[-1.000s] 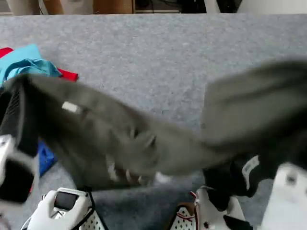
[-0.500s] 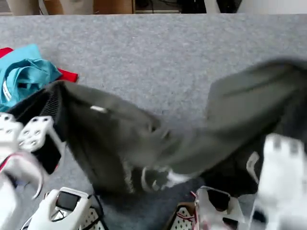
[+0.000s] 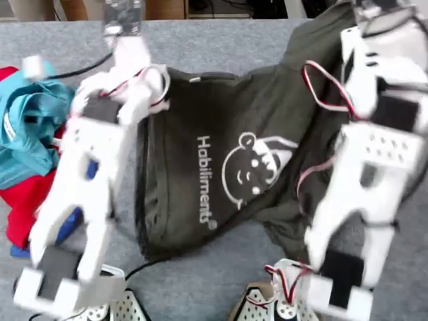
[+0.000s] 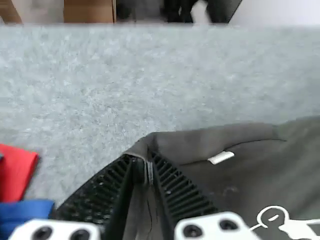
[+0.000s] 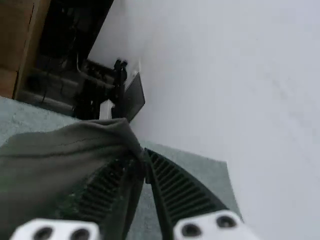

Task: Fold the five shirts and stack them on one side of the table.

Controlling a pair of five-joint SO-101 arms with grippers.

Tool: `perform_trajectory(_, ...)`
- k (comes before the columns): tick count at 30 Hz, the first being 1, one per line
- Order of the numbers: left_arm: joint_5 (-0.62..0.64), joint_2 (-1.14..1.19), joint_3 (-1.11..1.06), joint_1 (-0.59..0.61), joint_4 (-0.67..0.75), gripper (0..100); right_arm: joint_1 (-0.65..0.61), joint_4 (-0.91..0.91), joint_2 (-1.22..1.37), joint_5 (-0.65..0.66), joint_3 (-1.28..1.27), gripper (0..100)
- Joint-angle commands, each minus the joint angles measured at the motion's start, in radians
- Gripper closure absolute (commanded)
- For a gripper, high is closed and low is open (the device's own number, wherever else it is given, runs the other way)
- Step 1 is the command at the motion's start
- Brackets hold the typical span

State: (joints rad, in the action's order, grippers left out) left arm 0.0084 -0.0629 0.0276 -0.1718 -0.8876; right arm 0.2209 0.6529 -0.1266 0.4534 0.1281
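— What is lying under it all?
— A grey felt table [image 3: 267,67] is running back to the far edge, where wooden furniture [image 4: 87,10] is standing. A white wall [image 5: 225,75] is showing beyond the table in the right wrist view.
— How many arms are you counting?
— Two. The left arm [image 3: 93,154] and the right arm [image 3: 368,147] are both leaning out over the table from its near edge.
— And garments?
— I am counting four. One dark olive shirt [image 3: 221,167] is hanging spread between the two arms over the middle of the table, its white print facing upward. Three more are lying bunched together at the left side: a teal shirt [image 3: 27,127], a red shirt [image 3: 27,194] under it, and a blue garment [image 3: 70,224] peeking out at the near side of that pile.
— What are the pincers doing?
— The left gripper [image 4: 148,172] is pinching the olive shirt's edge between closed fingers, near a white tag [image 4: 221,157]. The right gripper [image 5: 142,170] is clamping another edge of the same shirt.
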Motion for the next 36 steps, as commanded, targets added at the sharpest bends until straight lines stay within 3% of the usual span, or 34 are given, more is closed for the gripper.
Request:
perform_trajectory(1, 0.018, 0.280, 0.250, 0.052, 0.080, 98, -0.036, -0.229, 0.136, -0.014, 0.004, 99.7)
perform_trajectory(4, 0.127, 0.496, 0.551, 0.101, 0.057, 98, -0.045, -0.296, 0.278, -0.018, 0.093, 99.7)
perform_trajectory(8, 0.227, 0.743, 0.982, 0.121, -0.012, 98, -0.050, -0.284, 0.455, -0.123, 0.303, 99.7)
perform_trajectory(12, 0.230, 0.940, 1.369, 0.097, -0.103, 98, -0.054, -0.155, 0.621, -0.183, 0.591, 99.7)
perform_trajectory(16, 0.229, 1.063, 1.606, 0.068, -0.267, 98, -0.059, 0.054, 0.774, -0.233, 0.901, 99.7)
perform_trajectory(27, 0.230, 0.995, 1.643, 0.112, -0.359, 98, -0.054, 0.684, 1.047, -0.230, 1.538, 99.6)
perform_trajectory(36, 0.226, 0.792, 1.642, 0.110, -0.557, 98, -0.031, 0.902, 1.000, -0.215, 1.540, 99.7)
